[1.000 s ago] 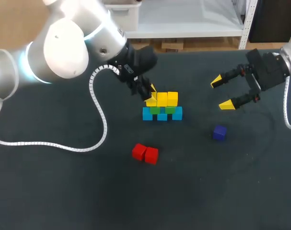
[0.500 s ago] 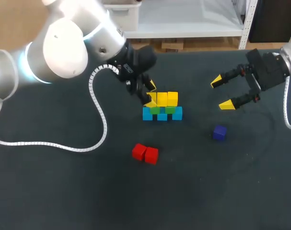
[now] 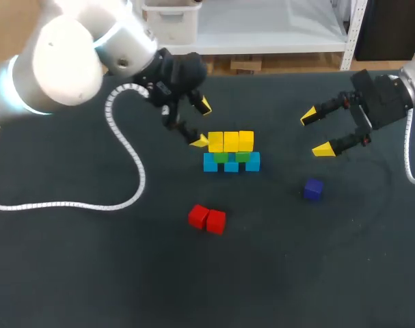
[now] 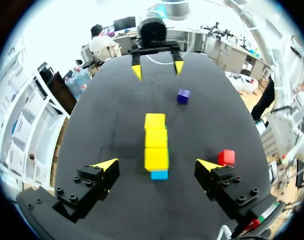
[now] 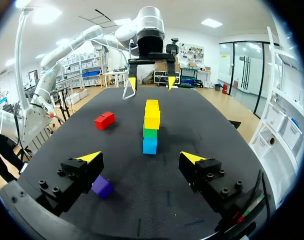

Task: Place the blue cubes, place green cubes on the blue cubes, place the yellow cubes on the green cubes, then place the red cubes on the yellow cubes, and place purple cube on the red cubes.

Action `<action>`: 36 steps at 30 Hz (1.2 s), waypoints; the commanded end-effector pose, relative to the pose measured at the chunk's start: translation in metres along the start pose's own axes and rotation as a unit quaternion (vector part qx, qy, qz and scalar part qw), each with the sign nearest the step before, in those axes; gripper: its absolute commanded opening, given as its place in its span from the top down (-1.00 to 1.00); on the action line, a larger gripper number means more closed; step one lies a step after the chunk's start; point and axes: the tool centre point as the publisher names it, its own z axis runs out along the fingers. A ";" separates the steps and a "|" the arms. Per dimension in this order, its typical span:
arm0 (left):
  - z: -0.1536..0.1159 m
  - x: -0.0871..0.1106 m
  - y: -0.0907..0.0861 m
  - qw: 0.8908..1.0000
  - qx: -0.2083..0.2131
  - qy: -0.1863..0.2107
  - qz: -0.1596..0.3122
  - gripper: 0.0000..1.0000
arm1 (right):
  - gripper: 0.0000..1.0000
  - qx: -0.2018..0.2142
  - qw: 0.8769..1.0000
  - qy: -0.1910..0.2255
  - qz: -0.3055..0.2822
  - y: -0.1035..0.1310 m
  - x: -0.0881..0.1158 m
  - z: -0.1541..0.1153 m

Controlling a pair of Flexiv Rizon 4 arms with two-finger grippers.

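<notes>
Two risks. With left gripper [image 3: 202, 123] splayed and empty, could shove the touching red cubes [image 3: 206, 219] askew when grabbing one, or clip the yellow cubes [image 3: 230, 141] just beside it, toppling them. Purple cube [image 3: 313, 189] loose near right gripper [image 3: 315, 134], likewise agape, empty.

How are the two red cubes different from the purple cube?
The red cubes are bright red, and there are two, touching side by side; the purple cube is dark and sits alone. The red cubes lie on the robot's side of the stack; the purple cube lies off to its right, nearer the right pincer. Both rest on the table, unstacked, with no pincer holding them.
</notes>
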 end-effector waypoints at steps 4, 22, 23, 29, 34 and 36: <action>-0.032 0.026 -0.044 0.998 0.017 -0.008 0.055 -1.00 | -1.00 0.000 1.000 0.000 0.000 0.000 0.000 0.000; -0.010 0.061 -0.111 0.970 0.122 0.015 0.212 -1.00 | -1.00 0.000 1.000 0.000 0.000 0.000 0.000 0.000; -0.007 0.062 -0.113 0.969 0.124 0.014 0.215 -1.00 | -1.00 0.000 1.000 0.000 0.000 0.000 0.000 0.000; 0.015 0.058 -0.128 0.963 0.131 0.011 0.237 -1.00 | -1.00 0.000 1.000 0.000 0.000 0.000 0.000 0.000; 0.031 0.059 -0.136 0.963 0.130 0.017 0.236 -1.00 | -1.00 0.000 1.000 0.000 0.000 0.000 0.000 0.000; 0.037 0.059 -0.137 0.964 0.131 0.019 0.230 -1.00 | -1.00 0.000 1.000 0.000 0.000 0.000 0.000 0.000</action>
